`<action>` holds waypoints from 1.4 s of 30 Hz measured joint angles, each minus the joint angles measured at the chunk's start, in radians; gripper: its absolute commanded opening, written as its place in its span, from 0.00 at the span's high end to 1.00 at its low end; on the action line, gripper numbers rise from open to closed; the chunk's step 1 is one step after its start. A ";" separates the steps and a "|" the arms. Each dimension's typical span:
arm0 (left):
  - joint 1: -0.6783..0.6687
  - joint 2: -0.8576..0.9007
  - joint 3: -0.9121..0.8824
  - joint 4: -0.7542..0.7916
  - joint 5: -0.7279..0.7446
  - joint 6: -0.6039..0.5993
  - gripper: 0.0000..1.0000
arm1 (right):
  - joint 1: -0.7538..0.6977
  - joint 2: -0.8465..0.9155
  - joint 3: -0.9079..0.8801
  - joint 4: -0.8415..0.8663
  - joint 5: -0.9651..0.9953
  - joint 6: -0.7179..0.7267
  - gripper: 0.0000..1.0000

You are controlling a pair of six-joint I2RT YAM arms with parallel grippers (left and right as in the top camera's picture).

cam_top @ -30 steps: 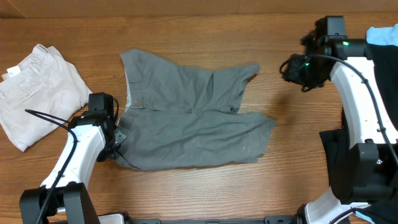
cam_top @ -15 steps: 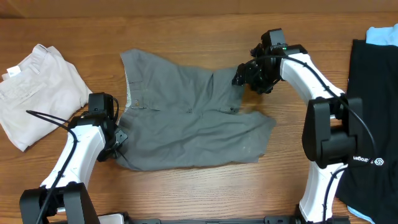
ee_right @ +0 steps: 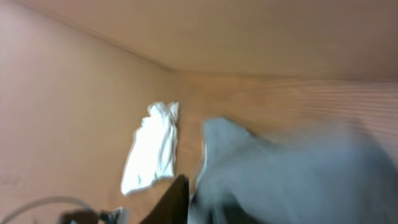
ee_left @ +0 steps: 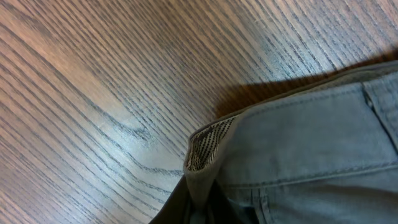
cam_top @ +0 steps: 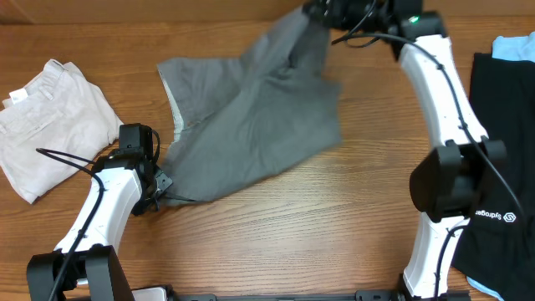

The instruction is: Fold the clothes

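The clothes, a pair of grey shorts (cam_top: 251, 125), are stretched across the table's middle, with one leg pulled up toward the far edge. My right gripper (cam_top: 322, 12) is shut on that raised leg at the top of the overhead view. In the blurred right wrist view the grey cloth (ee_right: 292, 168) fills the lower right, close against my right gripper (ee_right: 199, 205). My left gripper (cam_top: 159, 188) is shut on the waistband corner at the near left. In the left wrist view the waistband (ee_left: 311, 149) is pinched in the left gripper (ee_left: 202, 202), its mesh lining showing.
Folded pale beige shorts (cam_top: 50, 121) lie at the far left, and they also show in the right wrist view as beige shorts (ee_right: 152, 146). A black garment (cam_top: 501, 125) covers the right edge, with a light blue item (cam_top: 514, 46) behind it. Bare wood lies in front of the shorts.
My right gripper came in from the right, closed on the shorts' far leg and swept it up and back. The shorts have gone from lying flat to being drawn into a slanted sheet. The left arm held still.
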 measured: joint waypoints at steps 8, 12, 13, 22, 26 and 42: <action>0.000 0.000 0.000 0.001 -0.001 0.000 0.91 | -0.068 0.029 -0.023 -0.553 0.772 0.058 0.70; 0.000 0.000 0.000 0.002 -0.001 0.000 0.91 | -0.068 0.088 -0.064 -0.634 0.886 0.057 0.69; 0.000 0.000 0.000 0.002 -0.001 0.000 0.91 | -0.068 0.092 -0.068 -0.665 0.877 0.038 0.68; 0.000 0.000 0.000 0.004 -0.001 0.000 0.91 | -0.068 0.092 -0.223 -0.853 0.561 -0.295 0.47; 0.000 0.000 0.000 0.003 -0.001 0.000 0.91 | -0.061 0.093 -0.366 -0.719 0.361 -0.374 0.44; 0.000 0.000 0.000 0.004 -0.001 0.000 0.91 | 0.081 0.092 -0.492 -0.424 0.311 -0.252 0.96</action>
